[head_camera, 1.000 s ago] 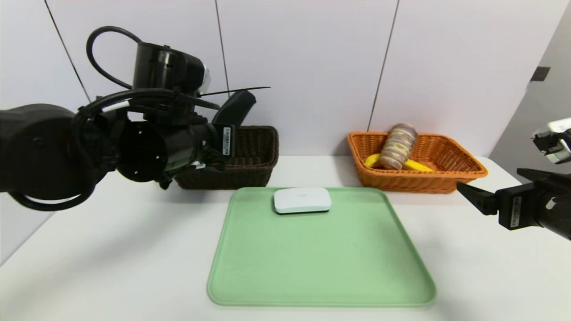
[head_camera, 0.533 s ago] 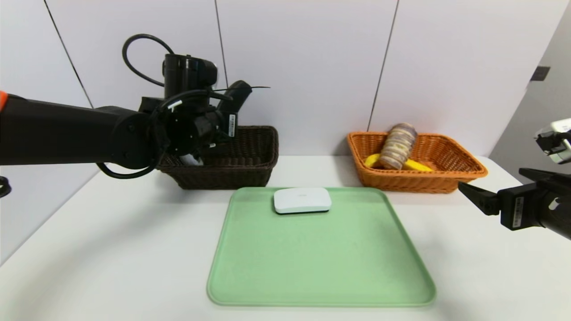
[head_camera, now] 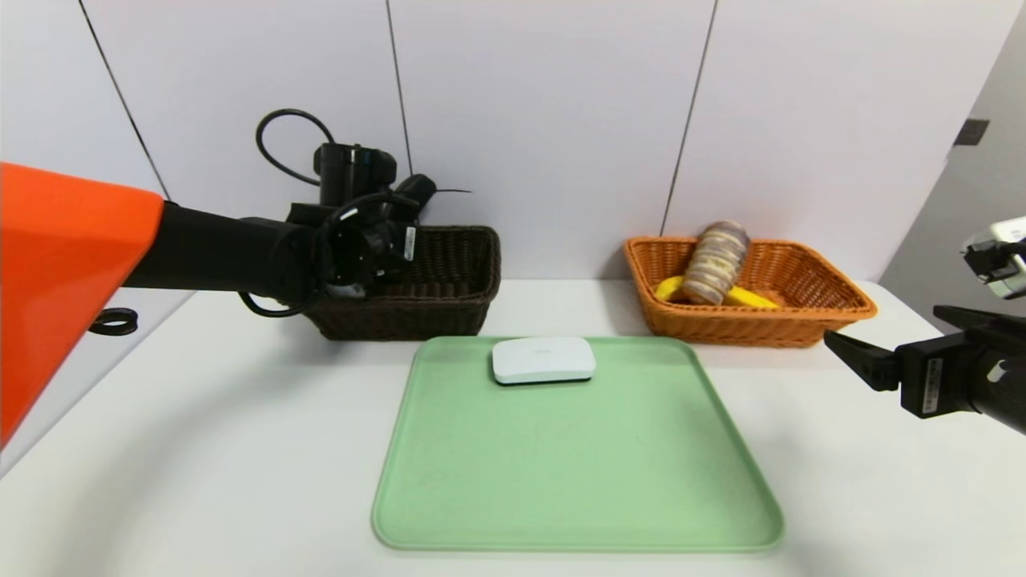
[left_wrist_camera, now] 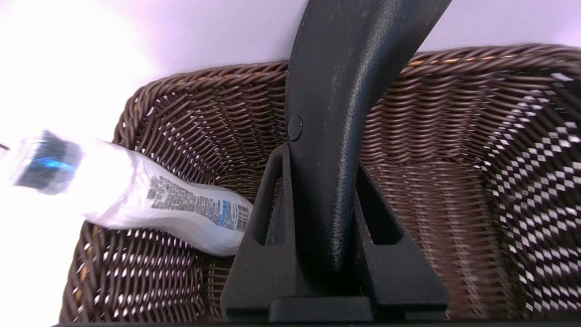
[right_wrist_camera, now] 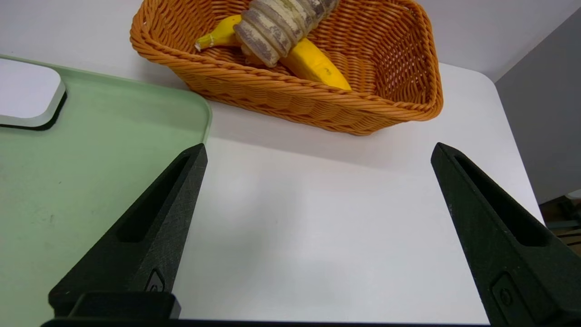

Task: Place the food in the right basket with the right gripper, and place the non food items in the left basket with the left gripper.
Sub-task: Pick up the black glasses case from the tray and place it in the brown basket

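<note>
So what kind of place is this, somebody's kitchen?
More likely a robot test or demo station: a robot gripper holds a black pouch over a brown basket, and a green tray sits on a plain white table.

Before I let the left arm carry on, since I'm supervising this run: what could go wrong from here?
The black pouch sticks up well above the left gripper, so it might flop over the rim of the dark brown basket on release. The bottle leans across that basket's rim, so a knock from the gripper or pouch could tip it out.
</note>
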{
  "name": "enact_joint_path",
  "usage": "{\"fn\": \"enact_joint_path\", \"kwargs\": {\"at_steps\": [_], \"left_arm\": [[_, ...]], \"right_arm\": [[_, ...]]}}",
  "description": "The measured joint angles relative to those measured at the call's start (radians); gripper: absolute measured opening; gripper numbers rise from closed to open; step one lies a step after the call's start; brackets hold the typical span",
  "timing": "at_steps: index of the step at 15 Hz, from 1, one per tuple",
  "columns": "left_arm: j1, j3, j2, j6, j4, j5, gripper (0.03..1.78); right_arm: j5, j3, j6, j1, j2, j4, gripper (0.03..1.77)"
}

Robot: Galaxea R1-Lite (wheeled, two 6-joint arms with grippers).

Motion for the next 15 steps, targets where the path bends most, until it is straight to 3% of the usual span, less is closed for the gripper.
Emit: {"fn": "enact_joint_path", "kwargs": {"at_steps": [5, 13, 14, 15], "left_arm": [[0.051, -0.002, 0.059, 0.068, -0.072, -0.01, 0.32], [0.06, 0.003, 0.098, 0.074, -0.087, -0.013, 0.31], [0.061, 0.003, 0.102, 0.074, -0.09, -0.011, 0.36], [0.063, 0.003, 0.105, 0.076, -0.102, -0.011, 0.51]], "right_arm": [[0.001, 0.0, 0.0, 0.0, 0.0, 0.0, 1.71], [0.001, 0.002, 0.001, 0.0, 0.004, 0.0, 1.71], [0.001, 0.002, 0.001, 0.0, 0.004, 0.0, 1.71], [0.001, 0.002, 0.001, 0.0, 0.005, 0.0, 1.71]]}}
